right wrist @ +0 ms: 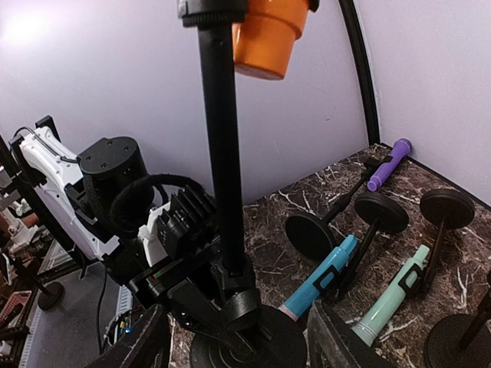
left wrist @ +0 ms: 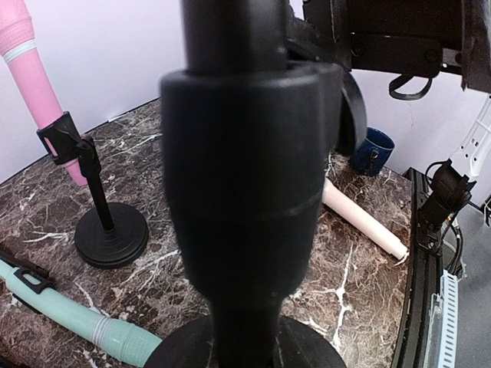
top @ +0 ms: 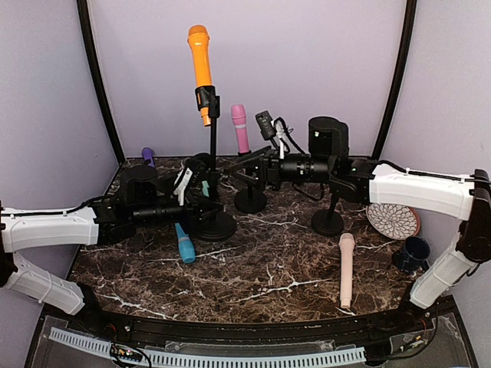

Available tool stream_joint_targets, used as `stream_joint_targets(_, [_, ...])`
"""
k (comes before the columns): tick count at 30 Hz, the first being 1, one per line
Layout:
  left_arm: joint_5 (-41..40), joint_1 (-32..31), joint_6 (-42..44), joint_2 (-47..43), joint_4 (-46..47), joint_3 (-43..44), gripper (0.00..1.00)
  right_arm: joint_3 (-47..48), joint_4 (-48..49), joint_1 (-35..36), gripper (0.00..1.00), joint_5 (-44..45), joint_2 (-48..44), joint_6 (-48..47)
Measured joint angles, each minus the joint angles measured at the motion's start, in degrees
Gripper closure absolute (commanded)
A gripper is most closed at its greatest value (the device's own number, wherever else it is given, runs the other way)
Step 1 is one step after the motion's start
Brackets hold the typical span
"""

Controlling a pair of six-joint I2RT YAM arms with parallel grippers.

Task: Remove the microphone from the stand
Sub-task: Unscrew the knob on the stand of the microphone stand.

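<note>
Top external view: orange mic [top: 199, 57] sits upright in the clip atop the tall stand [top: 212, 153]. I see L gripper [top: 201, 193] clamped on its pole (low, near base). R gripper [right wrist: 239, 341] has jaws apart, holding nothing.

A black stand [right wrist: 221, 153] rises upright mid-frame, with the lower end of an orange microphone [right wrist: 268, 34] clipped at its top. The left gripper [right wrist: 230, 282] is clamped low on the pole, its white and black arm [right wrist: 92, 192] reaching in from the left. The right gripper [right wrist: 245, 345] has its fingers [right wrist: 146, 345] spread up near the stand's pole. On the marble table [right wrist: 284, 201] lie a blue microphone [right wrist: 318, 280], a mint-green microphone [right wrist: 391, 299] and a purple microphone [right wrist: 390, 162], each clipped to one of the fallen stands [right wrist: 381, 211]
</note>
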Motion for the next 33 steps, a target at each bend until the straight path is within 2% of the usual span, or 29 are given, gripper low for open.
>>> stream_joint_targets(3, [-0.87,0.00,-0.04,0.00,-0.04,0.00,1.00,1.44,-2.03,1.31,0.40,1.27,1.75,-2.05])
stream_joint_targets(11, [-2.29,0.00,-0.04,0.00,-0.35,0.00,1.00,3.17,-4.48,2.64,0.51,2.21,5.27,-4.79])
stream_joint_targets(17, [-2.40,0.00,-0.04,0.00,-0.70,0.00,1.00,4.81,-4.74,2.64,0.63,2.32,5.77,-5.92])
stream_joint_targets(27, [-2.40,0.00,0.02,0.02,-1.33,0.00,1.00,6.23,-4.76,2.86,0.93,2.34,7.15,-7.02])
stream_joint_targets(33, [-2.62,0.04,0.04,0.02,-1.57,0.00,1.00,6.23,-4.87,3.26,0.99,4.02,7.13,-8.85])
